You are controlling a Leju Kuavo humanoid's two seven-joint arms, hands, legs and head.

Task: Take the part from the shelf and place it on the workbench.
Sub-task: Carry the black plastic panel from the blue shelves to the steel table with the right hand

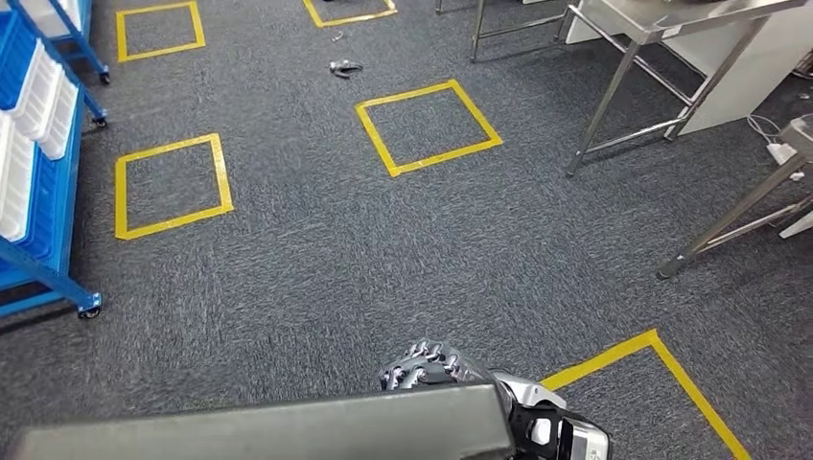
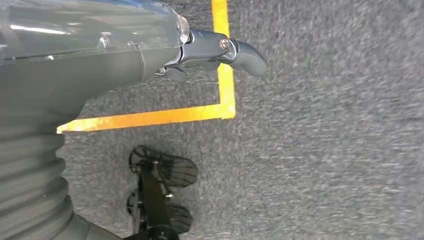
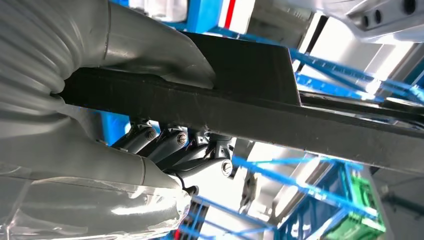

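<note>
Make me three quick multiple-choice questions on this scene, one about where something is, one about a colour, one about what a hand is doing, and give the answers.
1. Where is the blue shelf in the head view?
A. left edge B. right edge C. centre

2. What colour are the tape squares on the carpet?
A. red B. yellow C. white

3. What is the right hand doing?
A. hanging empty B. pressing the carpet C. holding a flat dark part

Answers: 1 A, its bins line the left edge. 2 B, the outlines are yellow. 3 C, thumb and fingers clamp the part.
</note>
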